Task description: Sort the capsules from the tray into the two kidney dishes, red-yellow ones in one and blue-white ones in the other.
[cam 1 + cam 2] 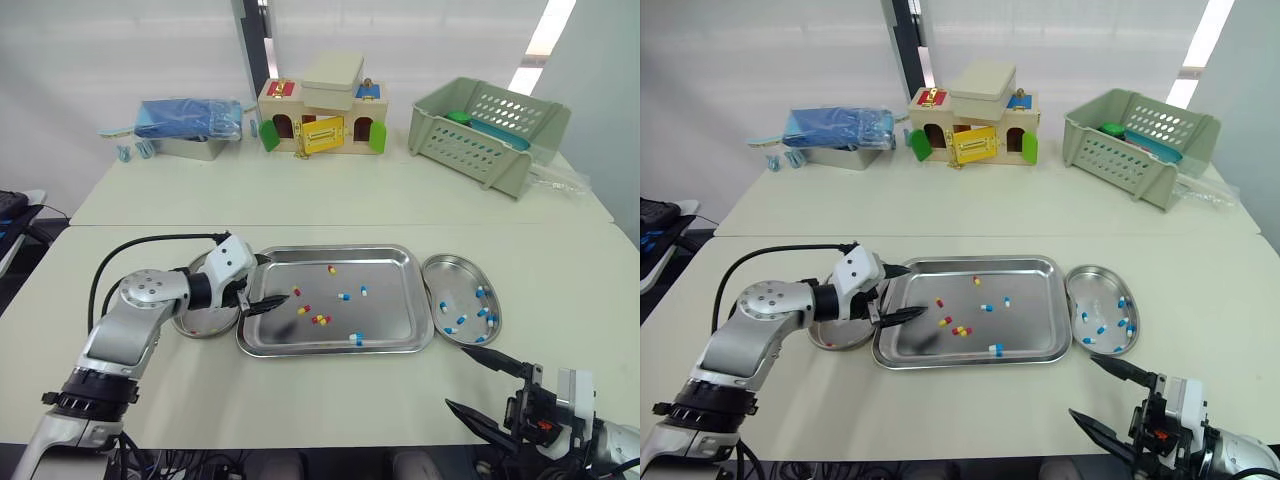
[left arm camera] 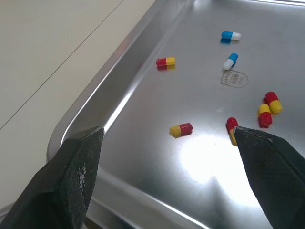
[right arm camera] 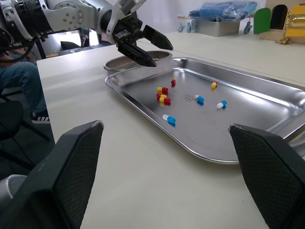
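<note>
A steel tray holds several loose capsules: red-yellow ones such as a touching pair, and blue-white ones such as the capsule by the front rim. My left gripper is open over the tray's left end, empty, with a red-yellow capsule lying below and between its fingers. Behind that arm, left of the tray, sits one kidney dish. The right kidney dish holds several blue-white capsules. My right gripper is open near the table's front edge, below that dish.
On the far table stand a wooden toy house, a green plastic basket and a blue bag on a metal tin. A seam runs between the two tables. A black cable loops behind my left arm.
</note>
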Available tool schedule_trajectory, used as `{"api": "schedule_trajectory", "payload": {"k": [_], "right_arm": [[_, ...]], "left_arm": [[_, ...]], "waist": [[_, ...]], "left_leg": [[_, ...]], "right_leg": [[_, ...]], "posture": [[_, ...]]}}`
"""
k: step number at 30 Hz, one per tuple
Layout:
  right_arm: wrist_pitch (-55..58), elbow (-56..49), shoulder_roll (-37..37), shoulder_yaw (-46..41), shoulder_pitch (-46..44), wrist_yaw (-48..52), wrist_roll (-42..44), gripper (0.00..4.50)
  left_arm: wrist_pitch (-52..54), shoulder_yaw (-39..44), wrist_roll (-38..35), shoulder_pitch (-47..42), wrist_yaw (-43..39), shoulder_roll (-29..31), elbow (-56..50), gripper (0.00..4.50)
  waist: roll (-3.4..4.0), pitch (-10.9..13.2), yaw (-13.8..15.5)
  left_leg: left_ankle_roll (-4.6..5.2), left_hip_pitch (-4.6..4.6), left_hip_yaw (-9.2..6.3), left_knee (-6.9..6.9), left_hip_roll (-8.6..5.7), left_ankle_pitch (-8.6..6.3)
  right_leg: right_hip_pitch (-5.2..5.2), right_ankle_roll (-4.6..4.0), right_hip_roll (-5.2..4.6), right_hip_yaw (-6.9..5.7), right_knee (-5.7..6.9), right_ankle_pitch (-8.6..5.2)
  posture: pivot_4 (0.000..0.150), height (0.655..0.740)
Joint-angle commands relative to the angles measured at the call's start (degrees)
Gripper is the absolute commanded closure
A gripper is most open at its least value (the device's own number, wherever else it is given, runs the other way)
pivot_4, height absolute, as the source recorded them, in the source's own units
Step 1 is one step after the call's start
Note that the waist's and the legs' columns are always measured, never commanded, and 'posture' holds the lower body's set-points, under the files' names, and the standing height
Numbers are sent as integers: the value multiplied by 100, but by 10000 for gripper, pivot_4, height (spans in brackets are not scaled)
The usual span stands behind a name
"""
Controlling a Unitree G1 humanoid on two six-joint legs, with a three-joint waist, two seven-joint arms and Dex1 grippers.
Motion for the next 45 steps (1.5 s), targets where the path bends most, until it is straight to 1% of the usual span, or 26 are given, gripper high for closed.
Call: {"api": "schedule_trajectory", "payload": {"k": [1, 3, 12, 22, 32, 35, 37, 45], "right_arm": [[-251, -76, 86, 69, 69, -107, -53, 594], [-304, -67, 116, 115, 77, -147, -90, 594], [-473, -14, 123, 276, 97, -268, -144, 594], [-550, 3, 87, 316, 127, -346, -100, 594], [-537, -55, 46, 307, 203, -406, -65, 594], [-519, -70, 32, 299, 205, -419, -56, 0], [-510, -71, 25, 296, 196, -432, -57, 0], [-497, -66, 5, 309, 177, -471, -72, 0]], "left_arm": [[-15, -173, 260, -153, 93, -117, 155, 0], [-47, -259, 407, -228, 162, -189, 270, 0], [105, -384, 647, -589, 336, -518, 562, 0], [130, -487, 861, -652, 329, -701, 698, 0], [257, -552, 972, -644, 345, -857, 609, 0], [285, -571, 991, -642, 319, -862, 567, 6276], [317, -592, 994, -623, 289, -849, 527, 12279], [359, -614, 1000, -550, 251, -797, 451, 39873]], "waist": [[0, 0, 12], [-1, 0, 20], [0, 0, 12], [-1, 0, 24], [0, 0, 24], [-1, 0, 24], [-1, 0, 23], [0, -1, 22]], "left_leg": [[0, 0, -1, 0, 0, 0], [0, -2, -1, 2, 0, 0], [0, -1, -1, 3, 0, 0], [0, -2, -2, 4, -1, 1], [-1, -1, -1, 4, -1, 1], [-1, -1, -1, 4, -1, 1], [-1, -1, -1, 4, -1, 1], [-1, -1, -2, 5, -1, 1]], "right_leg": [[0, 0, 0, -1, 1, 0], [0, 0, 0, -1, 0, 0], [0, 0, 0, -1, 1, 0], [1, 0, -1, -2, 1, 0], [1, 0, -1, -1, 1, 0], [2, 0, -1, -1, 1, 0], [2, 0, -1, -1, 1, 0], [1, 0, -1, -1, 2, 0]], "posture": [[1500, 7400], [1500, 7400], [1500, 7400], [1500, 7400], [1500, 7400], [1500, 7400], [1500, 7400], [1500, 7400]]}}
